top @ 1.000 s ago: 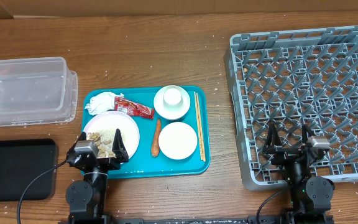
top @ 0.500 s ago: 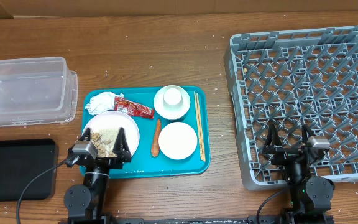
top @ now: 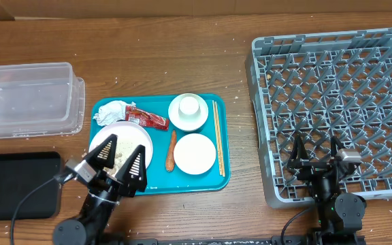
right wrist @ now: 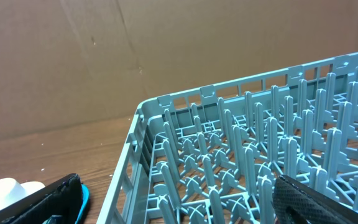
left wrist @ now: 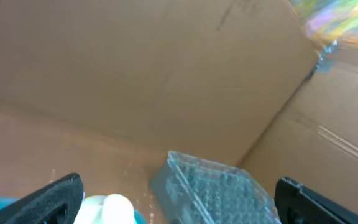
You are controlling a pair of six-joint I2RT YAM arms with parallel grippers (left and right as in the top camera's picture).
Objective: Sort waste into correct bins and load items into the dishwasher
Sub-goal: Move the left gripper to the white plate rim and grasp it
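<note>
On the teal tray lie a crumpled white paper wad (top: 112,112), a red wrapper (top: 146,118) and an orange carrot (top: 171,150). The large white plate (top: 143,139) carries pale rice scraps (top: 120,156). A small cup (top: 190,105) sits in one bowl; a second bowl (top: 194,153) lies in front of it. My left gripper (top: 122,163) is open and empty above the plate's front edge. My right gripper (top: 315,154) is open and empty over the front left corner of the grey dish rack (top: 339,95). The left wrist view is blurred and shows the rack (left wrist: 210,193) and the cup (left wrist: 108,209).
The teal tray (top: 182,182) also holds a pair of chopsticks (top: 216,136). A clear plastic tub (top: 29,99) stands at the far left, with the flat black tray (top: 15,184) in front of it. The right wrist view shows the rack's pegs (right wrist: 247,155).
My left arm has swung and tilted, and its open gripper now sits a little right and higher up. The right arm has not moved.
</note>
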